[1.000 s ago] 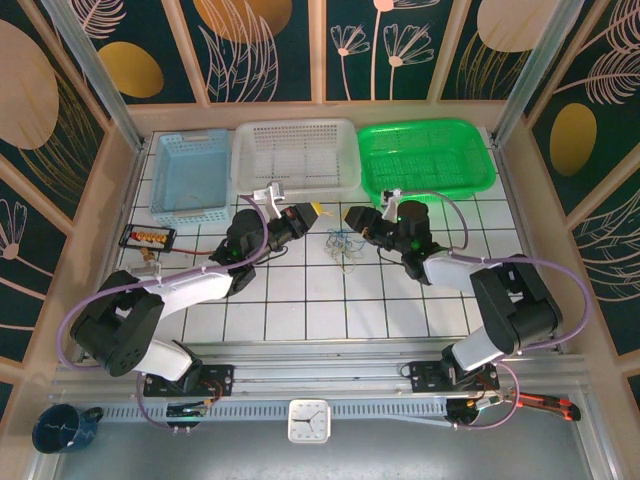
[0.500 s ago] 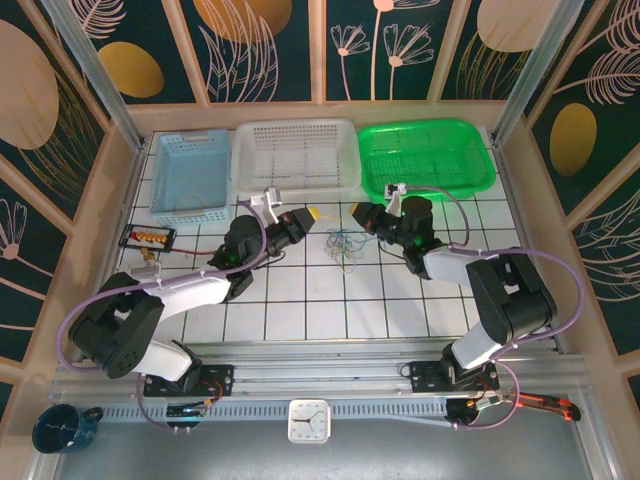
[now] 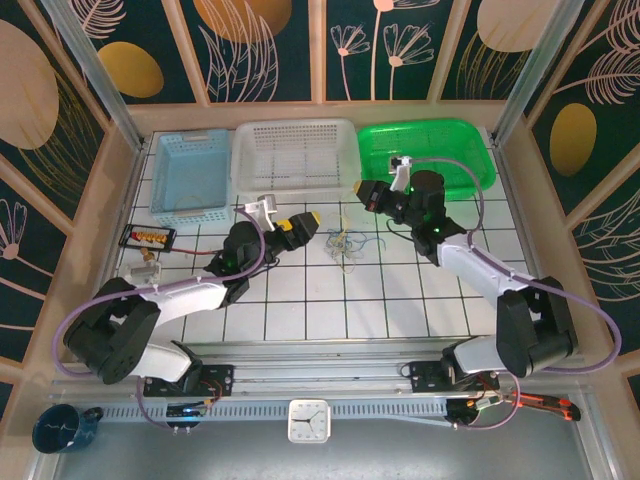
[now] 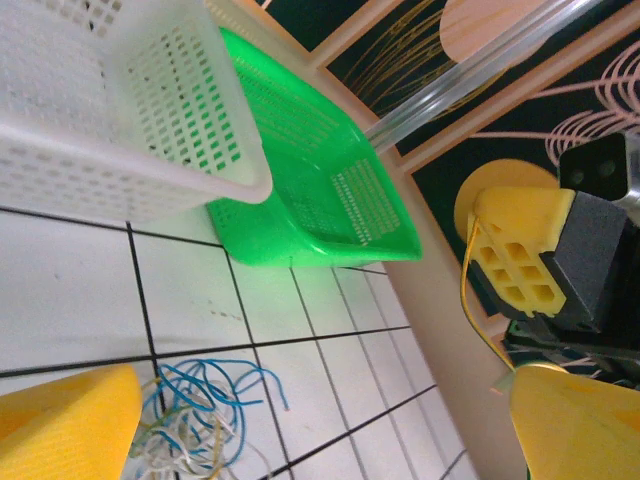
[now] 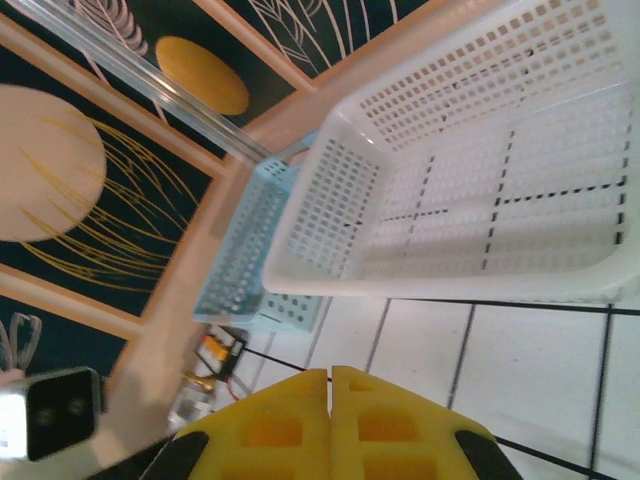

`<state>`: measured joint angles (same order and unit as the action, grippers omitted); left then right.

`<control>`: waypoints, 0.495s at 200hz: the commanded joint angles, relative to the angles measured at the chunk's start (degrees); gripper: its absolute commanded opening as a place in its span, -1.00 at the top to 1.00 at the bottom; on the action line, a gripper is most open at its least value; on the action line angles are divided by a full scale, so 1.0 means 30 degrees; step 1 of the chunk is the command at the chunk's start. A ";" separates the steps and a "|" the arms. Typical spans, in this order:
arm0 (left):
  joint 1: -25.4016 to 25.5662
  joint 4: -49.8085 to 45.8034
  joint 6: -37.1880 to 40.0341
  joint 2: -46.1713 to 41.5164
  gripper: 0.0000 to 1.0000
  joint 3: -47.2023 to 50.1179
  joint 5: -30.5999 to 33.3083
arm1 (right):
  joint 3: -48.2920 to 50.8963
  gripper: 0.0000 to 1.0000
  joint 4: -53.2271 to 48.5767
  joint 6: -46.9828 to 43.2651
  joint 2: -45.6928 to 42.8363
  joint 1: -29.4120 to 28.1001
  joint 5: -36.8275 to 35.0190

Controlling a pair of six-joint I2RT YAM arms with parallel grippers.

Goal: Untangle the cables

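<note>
Bundle of thin yellowish, blue, whitish wires (image 3: 345,243) lay frame centre on white-tiled worktop (image 3: 300,300). Left end effector (image 3: 303,222) spread wide beside it, holding nothing. Right end effector (image 3: 361,190) pressed together above-right, apparently pinching yellowish strand (image 4: 477,318), likely to draw it clear.

I see a white-tiled worktop (image 3: 300,300), dark floral wall panels (image 3: 270,50) at 12 o'clock, and a wooden frame (image 3: 320,102).

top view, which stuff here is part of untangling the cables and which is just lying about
Job: cables, left tool, right tool.
Lying about: blue basket, white basket, green basket, mug, clock.
</note>
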<state>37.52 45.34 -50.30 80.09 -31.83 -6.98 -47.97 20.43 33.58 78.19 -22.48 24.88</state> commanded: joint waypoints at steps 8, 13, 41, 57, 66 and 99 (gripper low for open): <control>0.0080 -0.1816 0.3069 -0.0889 -0.89 -0.1695 -0.0313 | -0.1098 1.00 -0.3381 -0.2891 -0.0990 -0.0556 -0.1371; 0.0086 -0.1932 0.3276 -0.0938 -0.90 -0.1897 -0.0475 | -0.1166 1.00 -0.3595 -0.3073 -0.1097 -0.0639 -0.1549; 0.0074 -0.2679 0.3907 -0.0937 -0.87 -0.2851 -0.1463 | -0.1429 1.00 -0.4565 -0.3910 -0.1612 -0.1324 -0.2590; 0.0069 -0.3116 0.4031 -0.0757 -0.85 -0.3327 -0.2024 | -0.1556 1.00 -0.4941 -0.4312 -0.1791 -0.1791 -0.3280; 0.0077 -0.3234 0.4104 -0.0634 -0.83 -0.3502 -0.2294 | -0.1602 1.00 -0.5070 -0.4461 -0.1861 -0.2031 -0.3617; 0.0084 -0.3151 0.3880 0.0014 -0.78 -0.3631 -0.3301 | -0.1768 1.00 -0.5335 -0.4734 -0.1982 -0.2547 -0.4189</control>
<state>37.52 36.97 -39.81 78.46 -41.30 -13.13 -51.09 6.04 21.87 73.69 -29.17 15.62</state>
